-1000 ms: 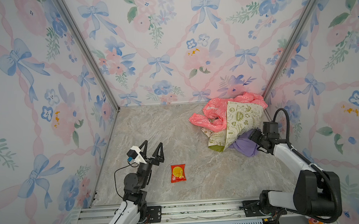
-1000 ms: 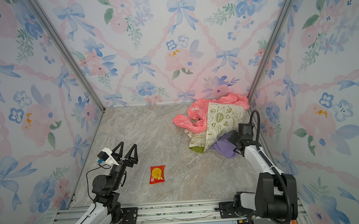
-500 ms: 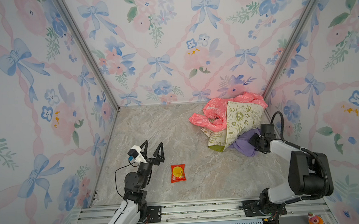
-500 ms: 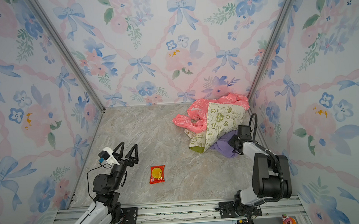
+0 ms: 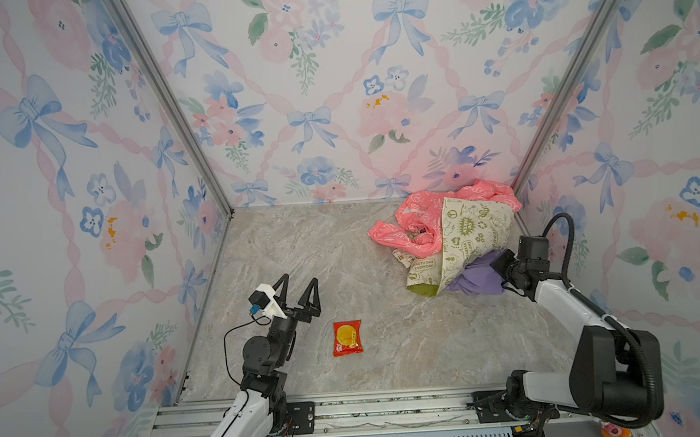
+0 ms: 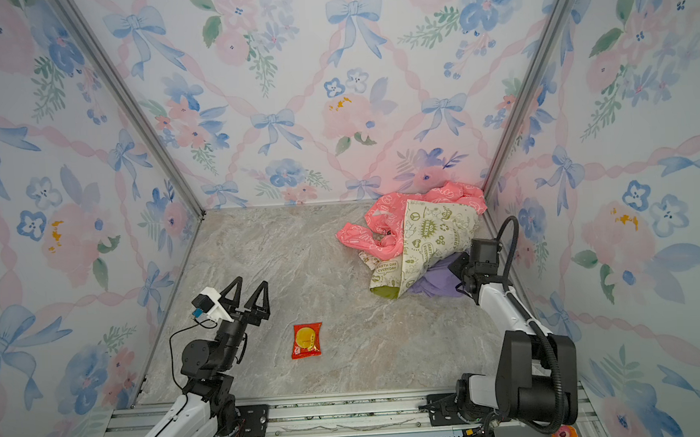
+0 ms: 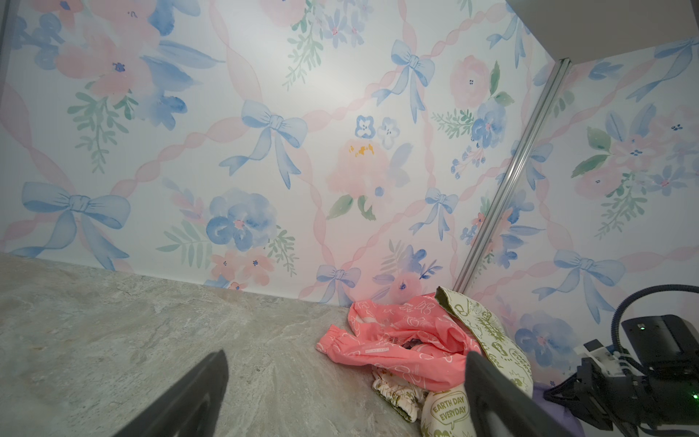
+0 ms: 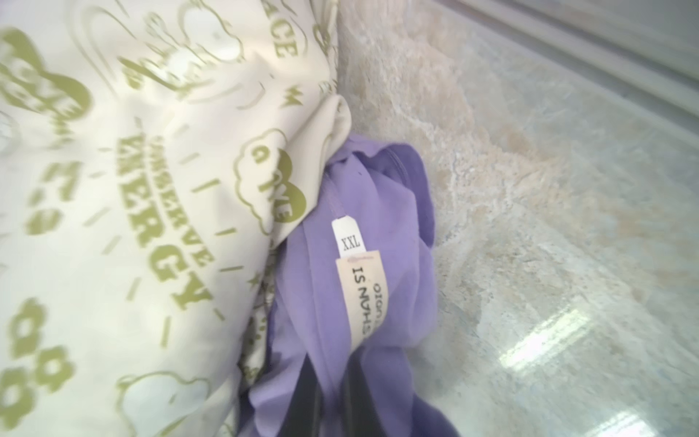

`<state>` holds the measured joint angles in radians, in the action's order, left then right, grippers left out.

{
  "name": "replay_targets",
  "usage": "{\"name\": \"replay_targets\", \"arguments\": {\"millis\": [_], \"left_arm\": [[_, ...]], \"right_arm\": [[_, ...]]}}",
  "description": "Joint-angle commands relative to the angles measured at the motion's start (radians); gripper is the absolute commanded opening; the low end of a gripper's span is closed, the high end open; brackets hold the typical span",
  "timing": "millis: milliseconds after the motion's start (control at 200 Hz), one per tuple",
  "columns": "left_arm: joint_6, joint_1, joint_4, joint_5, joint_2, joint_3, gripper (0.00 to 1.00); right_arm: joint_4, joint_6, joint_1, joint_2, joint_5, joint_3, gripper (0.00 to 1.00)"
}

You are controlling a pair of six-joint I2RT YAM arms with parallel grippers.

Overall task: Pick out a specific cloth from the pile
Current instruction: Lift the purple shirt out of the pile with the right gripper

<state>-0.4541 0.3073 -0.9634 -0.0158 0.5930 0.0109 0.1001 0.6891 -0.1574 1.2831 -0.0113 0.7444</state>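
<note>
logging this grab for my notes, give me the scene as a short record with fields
target: the cloth, plain lavender, partly under the cream garment
location: the pile, far right corner of the table
also in pile: coral-pink garment
right fingers: shut on the cloth
left fingers: open, holding nothing, away from the pile
other: red snack packet lying on the table, apart from the pile
</note>
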Motion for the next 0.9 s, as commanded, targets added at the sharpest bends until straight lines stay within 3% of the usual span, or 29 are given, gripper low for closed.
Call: {"name": "replay_targets", "arguments": {"millis": [0,215,455,735,895], "left_arm": [[-0.003,0.006,-0.031,-0.01,-0.004,-0.04,0.98],[-0.003,0.006,-0.031,-0.013,-0.009,-0.04,0.98],[-0.012,0.006,-0.031,-0.021,-0.002,-0.038,0.98],[-0.015,0.006,-0.03,-0.033,0.001,-0.032,0.98],[-0.018,0.006,-0.031,-0.044,0.001,-0.031,0.98]], "right_arm": [[0.008,0.017,-0.009,-0.081,0.035,0.069,0.02],[0.017,0.018,-0.008,-0.164,0.047,0.186,0.0],[0.031,0.005,-0.008,-0.158,0.031,0.329,0.0],[-0.012,-0.001,0.026,-0.224,0.083,0.338,0.0],[-0.018,-0.058,0.098,-0.247,0.132,0.371,0.0]]}}
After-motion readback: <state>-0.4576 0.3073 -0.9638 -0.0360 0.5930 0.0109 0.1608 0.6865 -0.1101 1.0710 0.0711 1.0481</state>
